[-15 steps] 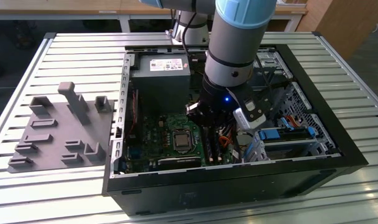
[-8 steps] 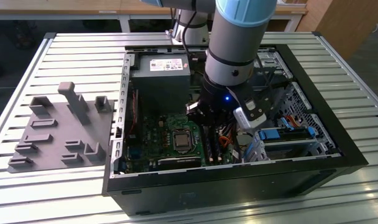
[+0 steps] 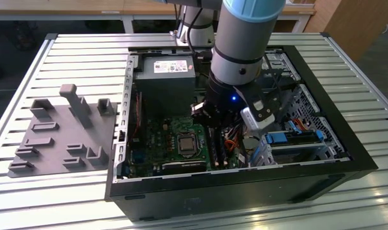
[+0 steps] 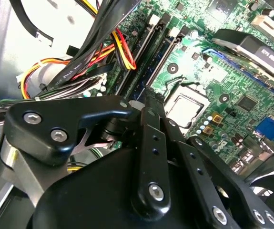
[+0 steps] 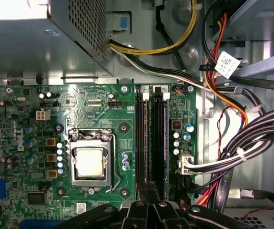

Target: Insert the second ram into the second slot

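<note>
Firstly, the exterior view. An open computer case lies on a slatted metal table, with a grey fixture plate beside the case. Inside it, the processor socket sits on a green motherboard. The power supply lies just beyond the socket. The robot arm reaches down into the case, and its gripper hangs low just beside the socket, above the memory slots.

Next, the first wrist view.
- Socket with its silver centre.
- Two long dark memory slots run side by side just beside the socket.
- The second ram stands in the slot nearer the socket, lying flat along its whole length.
- The gripper's black fingers meet over one end of that slot. They are drawn together with no gap between them. Whether they nip the stick's edge cannot be told.
- Cable bundles in black, orange, yellow and white run on the far side of the slots from the socket.

Lastly, the second wrist view.
- The black finger linkage sits in the foreground, its tip down at the near end of the slot that holds the stick.
- Socket just beside that slot.
- Red and yellow wires cross on the slots' other side.
</note>
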You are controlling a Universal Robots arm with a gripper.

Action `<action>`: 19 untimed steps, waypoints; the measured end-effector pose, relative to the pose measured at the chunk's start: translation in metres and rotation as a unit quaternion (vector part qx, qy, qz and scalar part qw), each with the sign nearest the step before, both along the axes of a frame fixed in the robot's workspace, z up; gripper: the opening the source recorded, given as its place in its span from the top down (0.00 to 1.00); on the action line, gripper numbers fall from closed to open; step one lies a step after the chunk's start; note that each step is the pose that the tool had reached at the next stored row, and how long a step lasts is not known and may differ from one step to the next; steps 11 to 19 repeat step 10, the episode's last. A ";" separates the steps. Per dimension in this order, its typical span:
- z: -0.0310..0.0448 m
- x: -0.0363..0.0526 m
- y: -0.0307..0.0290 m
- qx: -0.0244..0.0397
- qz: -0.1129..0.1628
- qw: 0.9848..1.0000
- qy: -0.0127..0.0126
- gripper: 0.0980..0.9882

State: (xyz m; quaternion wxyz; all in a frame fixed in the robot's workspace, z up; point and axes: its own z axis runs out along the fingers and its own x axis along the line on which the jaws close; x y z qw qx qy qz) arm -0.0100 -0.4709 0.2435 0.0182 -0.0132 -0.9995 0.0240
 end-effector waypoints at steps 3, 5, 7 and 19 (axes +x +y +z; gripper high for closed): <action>0.0014 -0.0001 0.0000 0.000 0.000 1.000 0.000 0.99; 0.0019 -0.0002 0.0001 0.000 0.000 1.000 0.000 0.99; 0.0020 -0.0002 0.0000 0.000 0.000 1.000 0.000 0.99; 0.0023 -0.0003 0.0000 0.000 0.000 1.000 0.000 0.99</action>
